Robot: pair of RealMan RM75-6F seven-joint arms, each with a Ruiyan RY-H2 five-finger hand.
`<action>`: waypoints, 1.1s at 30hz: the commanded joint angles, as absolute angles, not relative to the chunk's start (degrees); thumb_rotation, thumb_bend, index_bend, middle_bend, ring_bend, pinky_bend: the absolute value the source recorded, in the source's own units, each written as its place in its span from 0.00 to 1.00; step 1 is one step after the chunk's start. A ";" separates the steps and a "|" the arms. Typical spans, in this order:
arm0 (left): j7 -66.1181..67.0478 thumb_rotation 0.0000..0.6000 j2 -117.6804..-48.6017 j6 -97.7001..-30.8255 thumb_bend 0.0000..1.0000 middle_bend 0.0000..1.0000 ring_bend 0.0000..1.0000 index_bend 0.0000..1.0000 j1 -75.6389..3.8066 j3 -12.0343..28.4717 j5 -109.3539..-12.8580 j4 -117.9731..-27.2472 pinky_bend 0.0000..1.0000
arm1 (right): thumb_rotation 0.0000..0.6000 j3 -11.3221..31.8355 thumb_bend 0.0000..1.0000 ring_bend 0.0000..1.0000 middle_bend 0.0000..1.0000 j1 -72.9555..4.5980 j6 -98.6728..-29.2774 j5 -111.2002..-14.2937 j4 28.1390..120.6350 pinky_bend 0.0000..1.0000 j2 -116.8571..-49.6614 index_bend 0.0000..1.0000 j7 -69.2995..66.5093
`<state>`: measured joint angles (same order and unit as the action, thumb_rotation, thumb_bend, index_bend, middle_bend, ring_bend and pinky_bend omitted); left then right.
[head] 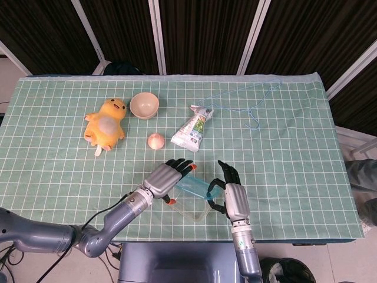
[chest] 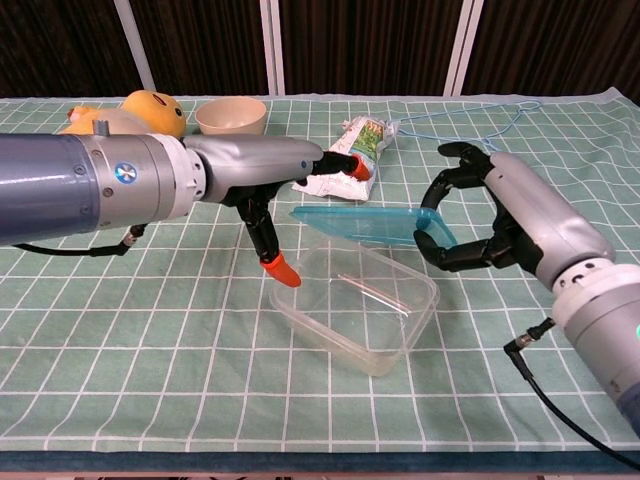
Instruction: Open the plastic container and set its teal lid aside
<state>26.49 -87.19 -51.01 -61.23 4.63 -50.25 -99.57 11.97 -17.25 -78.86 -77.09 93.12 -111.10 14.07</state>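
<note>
teal lid (chest: 372, 225) in right hand (chest: 480, 215), aloft

Both arms reach in low over the worktop from the near edge. The left arm stretches in from the left, its grey forearm nearly level, and the left hand (chest: 290, 190) has orange-tipped fingers (chest: 279, 268) spread, one pointing down, others stretched toward the teal lid's (chest: 365, 224) far edge. The right arm comes up from the near right corner. The right hand (chest: 480, 215) points nearly level, its black fingers (chest: 437, 250) curled around the lid's right edge, holding it raised and tilted.
</note>
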 commanded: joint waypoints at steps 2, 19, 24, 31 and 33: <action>24.66 1.00 -84.81 -52.99 0.00 0.00 0.00 0.00 -59.37 5.11 -52.68 -101.39 0.13 | 1.00 13.08 0.70 0.00 0.09 -17.83 -79.04 -76.87 94.19 0.00 -111.21 0.67 14.29; 16.81 1.00 -75.31 -56.86 0.00 0.00 0.00 0.00 -51.93 4.06 -61.49 -106.42 0.13 | 1.00 25.98 0.70 0.00 0.09 -23.35 -76.62 -66.83 91.56 0.00 -109.42 0.68 20.88; 14.04 1.00 -72.68 -57.98 0.00 0.00 0.00 0.00 -49.43 3.26 -64.89 -107.22 0.13 | 1.00 28.67 0.70 0.00 0.08 -24.46 -76.01 -61.33 91.02 0.00 -107.36 0.61 25.54; 10.86 1.00 -68.64 -60.35 0.00 0.00 0.00 0.00 -45.21 1.12 -69.57 -109.84 0.13 | 1.00 31.40 0.47 0.00 0.00 -27.08 -75.25 -53.37 90.62 0.00 -104.21 0.00 34.38; 10.08 1.00 -67.16 -61.51 0.00 0.00 0.00 0.00 -43.64 0.08 -71.80 -110.57 0.13 | 1.00 32.39 0.43 0.00 0.00 -28.36 -75.74 -52.58 89.54 0.00 -103.64 0.00 36.03</action>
<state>10.95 -68.59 -60.34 -44.93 1.17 -69.95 -109.68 31.09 -26.92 -75.54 -53.83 90.51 -104.66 34.29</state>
